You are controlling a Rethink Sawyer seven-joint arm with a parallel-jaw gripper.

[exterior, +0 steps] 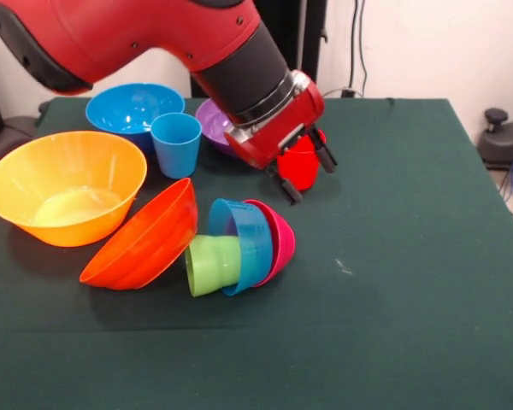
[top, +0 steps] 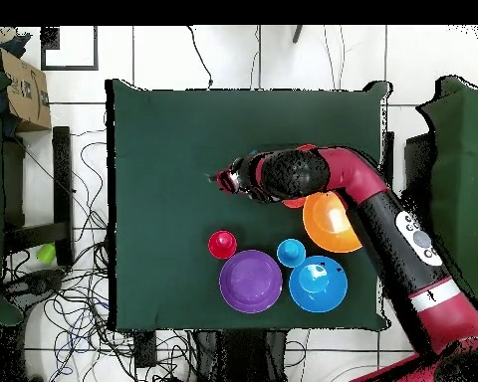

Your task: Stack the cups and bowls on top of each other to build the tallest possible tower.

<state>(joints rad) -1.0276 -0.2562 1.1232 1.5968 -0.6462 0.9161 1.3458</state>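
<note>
A pile lies toppled on its side at mid-table: the lime green cup (exterior: pixel 212 265) sits in the small blue bowl (exterior: pixel 244 239), which sits in the small magenta bowl (exterior: pixel 280 239). The arm hides this pile in the overhead view. My gripper (exterior: pixel 306 171) (top: pixel 223 182) hangs open above the cloth, just beyond the pile. The red cup (exterior: pixel 301 166) (top: pixel 222 244) stands upright behind it, apart from the fingers. The red-orange bowl (exterior: pixel 145 239) (top: pixel 295 202) leans tilted against the yellow-orange bowl (exterior: pixel 68 184) (top: pixel 331 221).
The light blue cup (exterior: pixel 176 143) (top: pixel 291 252), the large blue bowl (exterior: pixel 130 109) (top: pixel 318 284) and the purple bowl (exterior: pixel 212 124) (top: pixel 250 281) stand upright together on the robot's side. The green cloth-covered table (exterior: pixel 410 282) (top: pixel 163 149) stretches away from the ware.
</note>
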